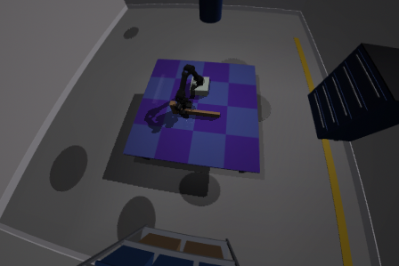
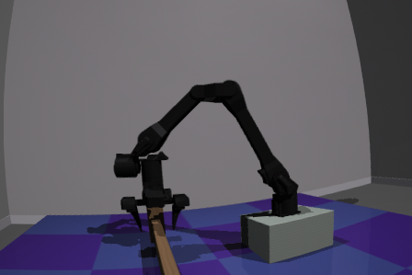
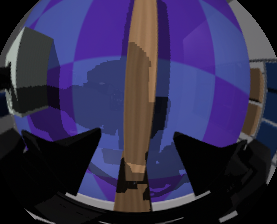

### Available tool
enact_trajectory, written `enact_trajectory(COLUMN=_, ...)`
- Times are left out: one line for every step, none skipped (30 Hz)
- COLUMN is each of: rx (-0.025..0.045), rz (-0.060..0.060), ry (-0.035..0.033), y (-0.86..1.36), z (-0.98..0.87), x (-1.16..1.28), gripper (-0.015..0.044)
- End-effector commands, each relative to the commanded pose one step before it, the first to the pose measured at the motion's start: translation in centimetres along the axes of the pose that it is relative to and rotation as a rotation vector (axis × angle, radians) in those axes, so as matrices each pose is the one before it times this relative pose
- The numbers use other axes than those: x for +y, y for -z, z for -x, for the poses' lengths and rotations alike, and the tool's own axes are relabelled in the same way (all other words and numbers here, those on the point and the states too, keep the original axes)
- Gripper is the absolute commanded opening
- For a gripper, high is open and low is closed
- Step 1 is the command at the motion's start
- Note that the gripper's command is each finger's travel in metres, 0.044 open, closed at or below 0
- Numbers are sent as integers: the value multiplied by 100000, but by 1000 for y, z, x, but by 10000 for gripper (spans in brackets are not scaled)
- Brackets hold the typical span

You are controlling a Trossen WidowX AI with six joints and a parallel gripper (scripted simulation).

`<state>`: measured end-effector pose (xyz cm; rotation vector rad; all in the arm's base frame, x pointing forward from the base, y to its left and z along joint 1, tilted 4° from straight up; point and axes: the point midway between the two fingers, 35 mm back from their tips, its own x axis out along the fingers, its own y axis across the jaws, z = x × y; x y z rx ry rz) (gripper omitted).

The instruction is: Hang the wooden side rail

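The wooden side rail (image 1: 205,112) (image 2: 166,253) (image 3: 139,100) runs from the headboard post (image 1: 173,105) (image 3: 132,204) to its far end, which looks low at the table in the top view. The rail's near end meets the post at the bottom of the wrist view, in shadow. My gripper (image 2: 157,230) (image 3: 138,134) is open and empty, pointing down just above the rail beside the post. Its fingers stand wide apart, one on each side of the rail, with gaps to it. The hooks, the slot and the pins cannot be made out, so their seating cannot be told.
The arm's base stands on a pale block (image 1: 204,87) (image 2: 301,237) (image 3: 34,65) on the checkered table (image 1: 242,147). The post is close beneath the gripper. A dark rack and a blue barrel (image 1: 210,3) are off the table.
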<state>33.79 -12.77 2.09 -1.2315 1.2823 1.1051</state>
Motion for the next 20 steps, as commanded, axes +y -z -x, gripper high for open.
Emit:
enact_trajectory(rx=-141, rz=792, ry=-316, y=-2195, z=66, x=142, gripper=440)
enact_trajectory(rx=0, rz=0, ry=0, y=0, z=0, x=0, gripper=440)
enact_trajectory(rx=0, rz=0, ry=0, y=0, z=0, x=0, gripper=440)
enact_trajectory(rx=0, rz=0, ry=0, y=0, z=0, x=0, gripper=440)
enact_trajectory(rx=-254, rz=1085, ry=-443, y=212, z=-104, x=-62, gripper=440)
enact_trajectory(rx=0, rz=0, ry=0, y=0, z=0, x=0, gripper=440)
enact_trajectory(rx=0, rz=0, ry=0, y=0, z=0, x=0, gripper=440)
enact_trajectory(rx=0, rz=0, ry=0, y=0, z=0, x=0, gripper=440)
enact_trajectory(rx=0, rz=0, ry=0, y=0, z=0, x=0, gripper=440)
enact_trajectory(rx=0, rz=0, ry=0, y=0, z=0, x=0, gripper=440)
enact_trajectory(rx=0, rz=0, ry=0, y=0, z=0, x=0, gripper=440)
enact_trajectory(rx=0, rz=0, ry=0, y=0, z=0, x=0, gripper=440)
enact_trajectory(rx=0, rz=0, ry=0, y=0, z=0, x=0, gripper=440)
enact_trajectory(rx=0, rz=0, ry=0, y=0, z=0, x=0, gripper=440)
enact_trajectory(rx=0, rz=0, ry=0, y=0, z=0, x=0, gripper=440)
enact_trajectory(rx=0, rz=0, ry=0, y=0, z=0, x=0, gripper=440)
enact_trajectory(rx=0, rz=0, ry=0, y=0, z=0, x=0, gripper=440)
enact_trajectory(rx=0, rz=0, ry=0, y=0, z=0, x=0, gripper=440)
enact_trajectory(rx=0, rz=0, ry=0, y=0, z=0, x=0, gripper=440)
enact_trajectory(rx=0, rz=0, ry=0, y=0, z=0, x=0, gripper=440)
